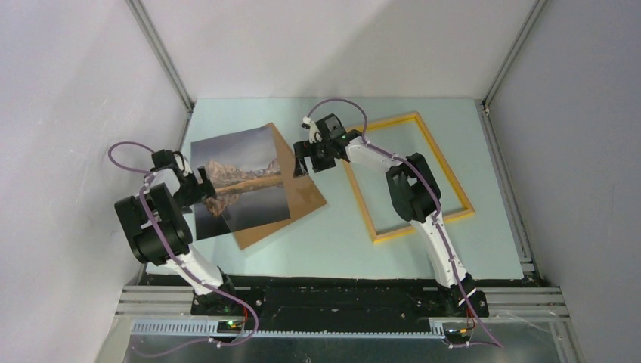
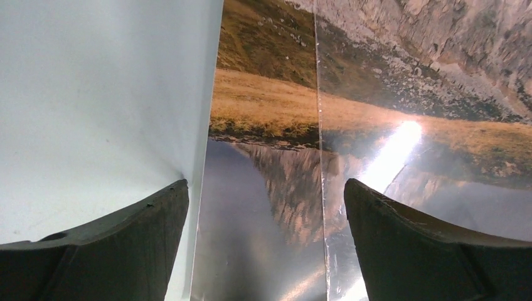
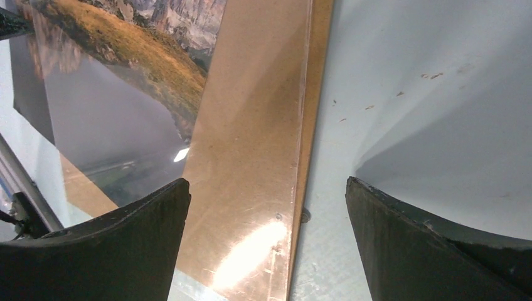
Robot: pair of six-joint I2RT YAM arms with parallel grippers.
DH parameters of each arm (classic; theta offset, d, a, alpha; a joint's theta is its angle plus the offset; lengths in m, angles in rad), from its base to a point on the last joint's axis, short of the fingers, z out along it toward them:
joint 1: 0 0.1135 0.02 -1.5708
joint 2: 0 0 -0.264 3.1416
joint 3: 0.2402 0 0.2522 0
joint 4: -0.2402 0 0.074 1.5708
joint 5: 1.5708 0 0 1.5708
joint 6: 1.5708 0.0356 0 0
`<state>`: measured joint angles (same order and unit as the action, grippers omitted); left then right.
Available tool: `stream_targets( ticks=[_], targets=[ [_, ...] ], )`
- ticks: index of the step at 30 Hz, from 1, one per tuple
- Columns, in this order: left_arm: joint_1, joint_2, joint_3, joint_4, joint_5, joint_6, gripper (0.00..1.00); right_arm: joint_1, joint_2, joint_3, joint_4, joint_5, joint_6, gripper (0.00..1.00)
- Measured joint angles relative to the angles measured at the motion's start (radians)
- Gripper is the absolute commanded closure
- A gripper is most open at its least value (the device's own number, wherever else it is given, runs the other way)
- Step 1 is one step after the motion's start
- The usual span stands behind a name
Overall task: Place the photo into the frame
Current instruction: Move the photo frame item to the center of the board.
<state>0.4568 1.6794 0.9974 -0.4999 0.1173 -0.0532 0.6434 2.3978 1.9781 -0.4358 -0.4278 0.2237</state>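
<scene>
The photo (image 1: pixel 242 181), a mountain mirrored in a lake, lies face up on the left half of the table, overlapping a brown backing board (image 1: pixel 302 203). The frame (image 1: pixel 389 121), with narrow yellow-orange edges, lies flat to the right, with only table showing inside it. My left gripper (image 1: pixel 198 186) hovers open at the photo's left edge. In the left wrist view the photo (image 2: pixel 270 188) fills the gap of the left gripper (image 2: pixel 265 185). My right gripper (image 1: pixel 302 162) is open over the board's right edge. The right wrist view shows the board (image 3: pixel 251 157) inside the right gripper (image 3: pixel 266 182) and the photo (image 3: pixel 113 81) beyond.
Pale blue table (image 1: pixel 332 249) bounded by grey walls and metal corner posts (image 1: pixel 162 53). The right arm's forearm crosses over the frame's left side. A small screw hole (image 3: pixel 304 216) marks the table beside the board's edge.
</scene>
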Motion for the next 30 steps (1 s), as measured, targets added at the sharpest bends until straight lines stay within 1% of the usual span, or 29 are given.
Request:
stream_targets(
  ticks=[11, 15, 25, 30],
  targets=[
    [0.020, 0.002, 0.005, -0.005, 0.056, 0.000, 0.05, -0.003, 0.013, -0.003, 0.031, -0.089, 0.065, 0.03],
    [0.022, 0.002, 0.005, -0.009, 0.083, 0.002, 0.05, -0.006, 0.011, -0.027, 0.068, -0.121, 0.084, 0.04],
    [0.022, 0.002, 0.005, -0.026, 0.182, 0.010, 0.08, -0.040, -0.042, -0.151, 0.155, -0.183, 0.116, 0.06],
    [-0.008, 0.003, 0.007, -0.037, 0.204, 0.011, 0.08, -0.055, -0.084, -0.227, 0.185, -0.196, 0.117, 0.07]
  ],
)
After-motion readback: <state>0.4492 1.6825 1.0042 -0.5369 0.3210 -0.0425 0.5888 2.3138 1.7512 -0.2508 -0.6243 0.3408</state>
